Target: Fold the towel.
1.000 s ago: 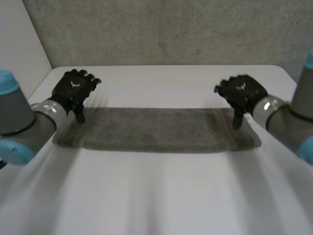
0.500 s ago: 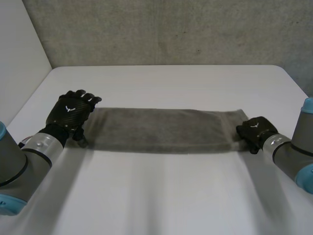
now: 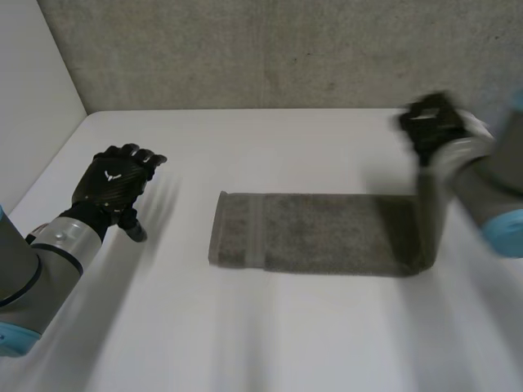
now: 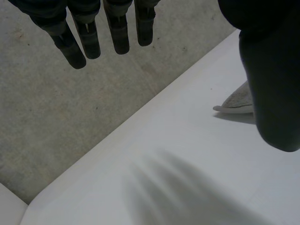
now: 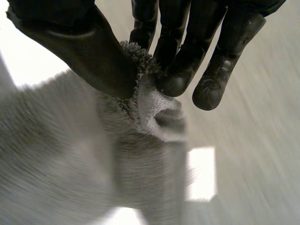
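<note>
the fingers point(image 5: 176, 70) and thumb of the right hand point(image 3: 430, 124) pinch the fuzzy end of the towel point(image 3: 319, 233) and hold that end up off the table point(image 3: 270, 327). the left hand point(image 3: 114, 181) has loose, straight fingers and holds nothing. it is apart from the towel's other end, with bare white table all round. the towel is grey, long and soft, and the rest lies flat mid-table, with a stitched band near its free end.
</note>
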Robot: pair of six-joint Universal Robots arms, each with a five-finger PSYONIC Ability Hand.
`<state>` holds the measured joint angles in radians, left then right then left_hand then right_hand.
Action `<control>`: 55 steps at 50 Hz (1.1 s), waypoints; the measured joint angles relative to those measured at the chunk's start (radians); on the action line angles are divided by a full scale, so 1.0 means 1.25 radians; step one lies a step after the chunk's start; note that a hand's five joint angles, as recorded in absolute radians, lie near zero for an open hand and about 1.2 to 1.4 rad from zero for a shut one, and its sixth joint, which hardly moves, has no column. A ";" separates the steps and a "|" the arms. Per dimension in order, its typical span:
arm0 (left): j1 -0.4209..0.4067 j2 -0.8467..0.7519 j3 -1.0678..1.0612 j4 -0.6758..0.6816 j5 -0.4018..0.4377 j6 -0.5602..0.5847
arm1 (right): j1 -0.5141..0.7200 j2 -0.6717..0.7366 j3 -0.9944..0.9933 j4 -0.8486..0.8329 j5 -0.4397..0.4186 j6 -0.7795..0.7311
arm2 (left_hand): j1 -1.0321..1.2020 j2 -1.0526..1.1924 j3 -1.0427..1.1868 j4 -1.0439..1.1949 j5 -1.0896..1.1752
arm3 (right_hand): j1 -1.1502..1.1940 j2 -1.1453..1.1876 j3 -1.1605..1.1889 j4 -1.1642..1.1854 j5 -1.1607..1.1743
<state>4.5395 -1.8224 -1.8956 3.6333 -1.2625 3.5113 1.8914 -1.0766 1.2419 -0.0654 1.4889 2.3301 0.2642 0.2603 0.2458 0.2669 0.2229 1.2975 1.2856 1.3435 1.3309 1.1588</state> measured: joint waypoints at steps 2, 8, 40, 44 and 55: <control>-0.001 -0.001 -0.001 0.000 0.000 0.000 | 0.090 0.025 -0.018 -0.001 0.003 0.005 | 0.000 0.000 0.000 0.000 0.000 | 0.000 0.000 0.000 0.000 0.000; -0.001 -0.003 -0.007 0.003 0.000 0.000 | 0.330 0.124 -0.054 -0.004 0.014 0.007 | -0.001 0.000 0.000 0.000 0.000 | -0.073 -0.070 -0.092 -0.089 -0.079; -0.025 -0.020 -0.018 0.005 0.002 0.001 | 0.057 -0.009 0.368 -0.080 -0.032 0.046 | -0.001 0.000 0.000 0.000 0.000 | -0.313 -0.290 -0.357 -0.343 -0.336; -0.027 -0.024 -0.018 0.006 0.002 0.001 | 0.034 -0.011 0.387 -0.111 -0.030 0.041 | -0.001 0.000 0.000 0.000 0.000 | -0.054 -0.034 -0.041 -0.029 -0.031; -0.028 -0.020 -0.007 0.006 0.000 0.001 | 0.097 -0.048 0.258 -0.106 -0.023 0.041 | -0.001 0.000 0.000 0.000 0.000 | -0.020 -0.031 -0.015 -0.001 -0.016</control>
<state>4.5040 -1.8473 -1.9049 3.6403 -1.2622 3.5128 2.0126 -1.1365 1.5645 -0.1978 1.4599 2.3814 0.2630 0.2603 0.2458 0.2669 0.2224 1.2726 1.2467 1.3245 1.3303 1.1385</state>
